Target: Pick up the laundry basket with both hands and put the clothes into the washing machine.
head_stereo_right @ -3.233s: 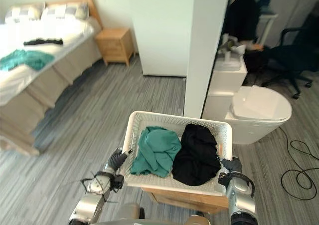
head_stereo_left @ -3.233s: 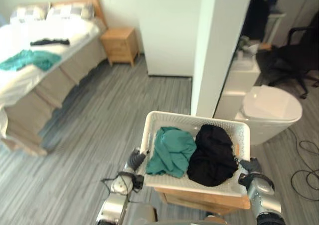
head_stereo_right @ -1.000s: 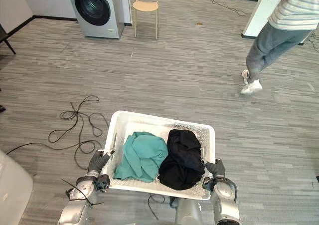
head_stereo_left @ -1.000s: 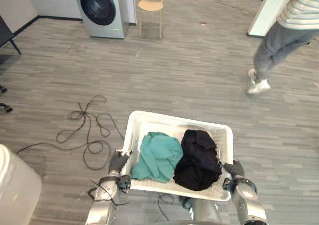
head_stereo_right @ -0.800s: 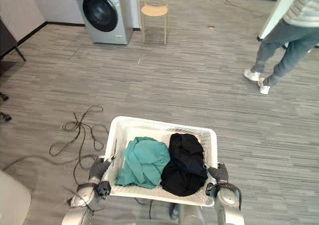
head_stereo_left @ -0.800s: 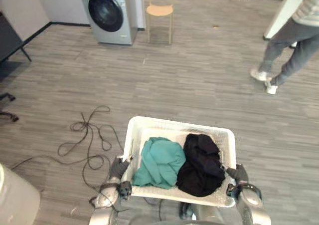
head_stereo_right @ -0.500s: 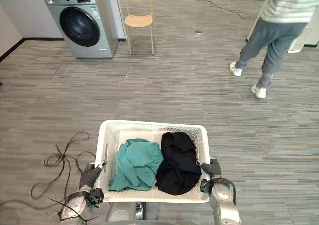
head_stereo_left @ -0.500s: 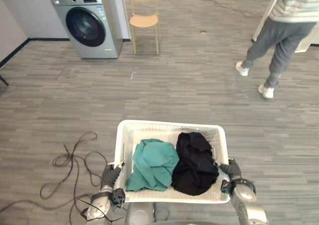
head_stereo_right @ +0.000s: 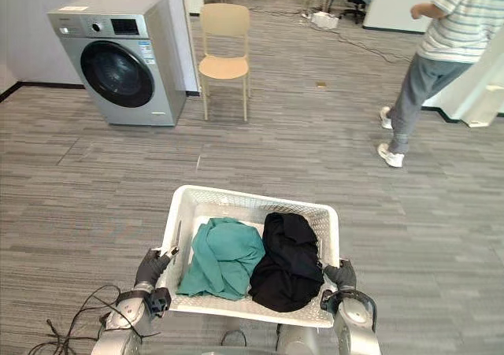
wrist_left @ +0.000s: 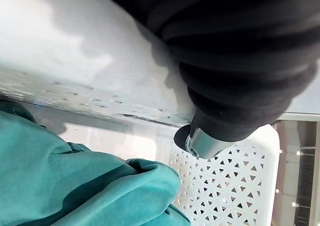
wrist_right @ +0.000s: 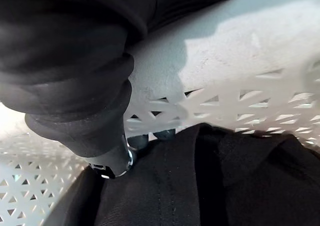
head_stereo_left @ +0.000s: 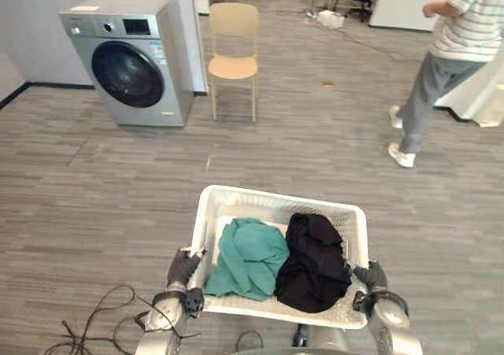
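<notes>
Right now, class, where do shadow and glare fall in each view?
Left wrist view: the left robot hand throws a dark shadow on the laundry basket rim, beside a glaring white patch. Right wrist view: the right robot hand shades the rim likewise, with a bright patch beyond. Left eye view: soft, even light across the floor.

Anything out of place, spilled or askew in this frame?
Nothing spilled: the teal garment and black garment both lie inside the laundry basket, carried between the left hand and right hand. Worth noting: the washing machine has its door shut, and a person is mid-stride on the right.
</notes>
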Controlling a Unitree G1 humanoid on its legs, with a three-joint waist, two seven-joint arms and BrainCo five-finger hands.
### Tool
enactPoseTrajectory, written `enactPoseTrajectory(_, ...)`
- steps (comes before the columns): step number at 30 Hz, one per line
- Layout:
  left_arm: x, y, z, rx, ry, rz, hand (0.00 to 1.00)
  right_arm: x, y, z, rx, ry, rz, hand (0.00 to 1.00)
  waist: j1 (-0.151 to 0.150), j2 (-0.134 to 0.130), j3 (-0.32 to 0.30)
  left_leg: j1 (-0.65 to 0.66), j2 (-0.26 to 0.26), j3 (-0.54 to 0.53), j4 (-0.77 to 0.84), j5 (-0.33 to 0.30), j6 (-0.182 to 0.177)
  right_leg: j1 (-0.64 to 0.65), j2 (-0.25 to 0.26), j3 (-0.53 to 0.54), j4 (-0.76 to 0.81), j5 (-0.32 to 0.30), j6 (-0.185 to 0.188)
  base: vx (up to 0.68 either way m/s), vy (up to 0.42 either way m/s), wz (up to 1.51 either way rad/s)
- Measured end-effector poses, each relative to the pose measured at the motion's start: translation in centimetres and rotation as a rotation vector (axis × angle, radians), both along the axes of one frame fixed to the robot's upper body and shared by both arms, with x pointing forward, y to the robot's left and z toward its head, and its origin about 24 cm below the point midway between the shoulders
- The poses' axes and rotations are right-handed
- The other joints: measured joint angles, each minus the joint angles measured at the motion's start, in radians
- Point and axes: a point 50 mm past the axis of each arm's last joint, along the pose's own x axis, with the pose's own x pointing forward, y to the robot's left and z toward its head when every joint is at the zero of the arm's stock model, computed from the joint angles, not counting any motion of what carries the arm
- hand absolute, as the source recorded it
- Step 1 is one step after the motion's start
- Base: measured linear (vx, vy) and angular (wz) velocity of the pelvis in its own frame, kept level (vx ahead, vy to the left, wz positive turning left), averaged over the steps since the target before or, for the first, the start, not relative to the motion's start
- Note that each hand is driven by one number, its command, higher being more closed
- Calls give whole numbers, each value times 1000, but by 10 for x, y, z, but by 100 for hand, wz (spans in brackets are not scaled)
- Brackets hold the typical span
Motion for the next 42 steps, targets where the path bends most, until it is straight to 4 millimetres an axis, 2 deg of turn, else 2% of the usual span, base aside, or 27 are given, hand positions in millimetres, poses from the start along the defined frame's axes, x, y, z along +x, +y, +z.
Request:
enactPoseTrajectory(2, 2, 1, 2, 5, -8, -4, 100, 0, 0, 3, -4, -14, 1, 100, -4, -25, -19, 65, 2, -18, -8, -65, -35, 2, 34, 37, -268, 85, -2, 722, -236, 49)
enactPoseTrajectory(3, 2, -6, -2, -20, 3, -7, 100, -1, -6, 4, -28, -7, -7, 100, -17, -10, -27, 123, 40, -55, -9, -89, -55, -15, 55, 74, -141, 170, -51, 685, -238, 69)
enactPoseTrajectory(5, 2, -9, -3, -33, 6, -12, 100, -3, -10, 5, -44, -5, -16, 100, -30, 6, -35, 116, 77, -86, 89, -76, -77, -33, 63, 76, -6, 177, -72, 678, -298, 49)
enactPoseTrajectory(6, 2, -13, -3, -51, 7, -11, 100, -2, -13, 7, -59, -9, -14, 100, -34, 46, -48, 51, 127, -98, 249, -46, -103, -26, 89, 39, 40, 105, -84, 789, -420, 26)
enactPoseTrajectory(7, 2, -13, -3, -60, 2, -1, 100, 1, -14, 12, -68, -28, -4, 100, -32, 80, -49, -54, 174, -115, 480, 68, -97, 8, 126, 22, 45, 55, -100, 636, -350, 7)
enactPoseTrajectory(8, 2, -12, -3, -63, 1, 7, 100, 1, -12, 13, -71, -33, 5, 100, -30, 91, -47, -108, 194, -126, 588, 177, -104, 35, 144, 19, 38, 33, -105, 639, -328, -16)
enactPoseTrajectory(9, -2, -7, -5, -62, 12, 31, 100, 2, -9, 13, -71, -32, 26, 100, -21, 100, -46, -203, 223, -153, 770, 462, -150, 109, 183, 29, 0, 7, -125, 651, -277, -37)
enactPoseTrajectory(10, -6, -4, -6, -61, 16, 42, 100, 2, -8, 13, -70, -30, 33, 100, -5, 110, -44, -291, 246, -163, 958, 457, -144, 191, 219, 38, -47, -10, -143, 657, -250, -50)
enactPoseTrajectory(11, -8, -4, -7, -60, 16, 46, 100, 2, -7, 12, -69, -29, 35, 100, 2, 107, -38, -332, 249, -159, 1029, 443, -125, 235, 234, 52, -72, -17, -151, 767, -214, -62)
enactPoseTrajectory(12, -12, -2, -9, -60, 21, 56, 100, 2, -4, 12, -68, -27, 50, 100, 18, 93, -28, -412, 250, -139, 1102, 384, -87, 316, 246, 81, -129, -26, -157, 714, -164, -69)
enactPoseTrajectory(13, -15, -1, -10, -58, 27, 63, 100, 2, -1, 11, -66, -25, 61, 100, 29, 69, -24, -467, 262, -74, 1073, 305, -47, 381, 243, 115, -187, -27, -157, 684, -143, -67)
enactPoseTrajectory(14, -15, 0, -10, -58, 26, 65, 100, 3, -1, 11, -67, -26, 64, 100, 33, 65, -25, -494, 271, -40, 1031, 267, -39, 409, 240, 129, -213, -27, -157, 542, -81, -61)
enactPoseTrajectory(16, -15, -2, -10, -61, 22, 61, 100, 4, -3, 12, -78, -27, 58, 100, 53, 59, -22, -535, 268, 35, 780, 191, -30, 479, 228, 161, -268, -27, -156, 473, -13, -53)
enactPoseTrajectory(17, -15, -4, -10, -65, 23, 59, 100, 3, -4, 12, -86, -24, 55, 100, 58, 54, -25, -514, 222, 43, 489, 191, -43, 493, 211, 167, -276, -49, -127, 479, 46, -56)
enactPoseTrajectory(18, -16, -9, -11, -76, 27, 52, 100, 0, -9, 13, -104, -19, 50, 100, 54, 73, -33, -479, 184, 20, 218, 314, -71, 511, 213, 175, -265, -85, -90, 471, 71, -45)
enactPoseTrajectory(19, -17, -9, -12, -75, 33, 50, 100, -2, -9, 11, -104, -11, 41, 100, 51, 74, -33, -464, 179, 33, 185, 297, -59, 521, 210, 177, -251, -106, -82, 490, 116, -10)
enactPoseTrajectory(21, -18, -7, -15, -65, 52, 44, 100, -8, -7, 7, -94, 8, 30, 100, 28, 26, -52, -383, 133, 51, 88, 271, -56, 526, 164, 199, -194, -125, -59, 482, 143, 3)
enactPoseTrajectory(23, -20, -5, -15, -53, 57, 40, 100, -10, -4, 6, -91, 14, 26, 100, 34, -10, -70, -324, 116, 85, -7, 278, -47, 503, 159, 215, -137, -121, -54, 430, 67, -22)
enactPoseTrajectory(24, -19, -5, -15, -52, 53, 39, 100, -11, -5, 5, -85, 16, 21, 100, 42, 0, -66, -273, 131, 96, -62, 286, -36, 453, 161, 238, -39, -135, -43, 358, 45, -24)
enactPoseTrajectory(26, -19, -5, -17, -51, 57, 39, 100, -14, -4, 4, -82, 17, 19, 100, 40, 6, -81, -223, 135, 98, -103, 289, -35, 460, 143, 252, -166, -171, -28, 281, 16, -13)
enactPoseTrajectory(27, -19, -4, -17, -46, 55, 38, 100, -14, -3, 3, -78, 17, 17, 100, 38, -10, -98, -221, 121, 99, -110, 288, -36, 458, 122, 250, -282, -111, -25, 294, -81, 3)
enactPoseTrajectory(28, -14, -3, -17, -37, 49, 28, 100, -13, -2, 3, -74, 12, 14, 100, 29, -49, -112, -221, 97, 97, -110, 283, -44, 450, 77, 260, -343, -13, 5, 187, -118, 32)
enactPoseTrajectory(29, -12, -6, -19, -42, 59, 18, 100, -15, -4, 2, -77, 19, 4, 100, 18, -44, -120, -220, 100, 87, -113, 281, -47, 466, 82, 248, -349, -14, 5, 222, -134, 33)
enactPoseTrajectory(32, -12, -14, -22, -54, 67, -6, 100, -20, -13, 1, -88, 34, -14, 100, 25, -2, -133, -199, 113, 92, -134, 284, -55, 470, 97, 252, -345, -13, 4, 147, -73, -3)
enactPoseTrajectory(33, -16, -20, -31, -53, 107, -24, 100, -36, -18, -9, -73, 72, -41, 100, 24, -9, -135, -178, 72, 105, -232, 327, -71, 443, 74, 276, -395, 31, 29, 31, -9, -3)
enactPoseTrajectory(38, -17, -19, -33, -51, 114, -25, 100, -38, -18, -12, -69, 82, -44, 100, 23, -8, -134, -178, 72, 105, -233, 328, -71, 443, 77, 274, -396, 31, 29, 0, 0, 0)
enactPoseTrajectory(42, -23, -17, -47, -34, 187, -41, 100, -55, -18, -34, -19, 175, -76, 100, 23, -4, -134, -176, 72, 105, -251, 328, -71, 441, 78, 268, -401, 31, 28, 0, 0, 1)
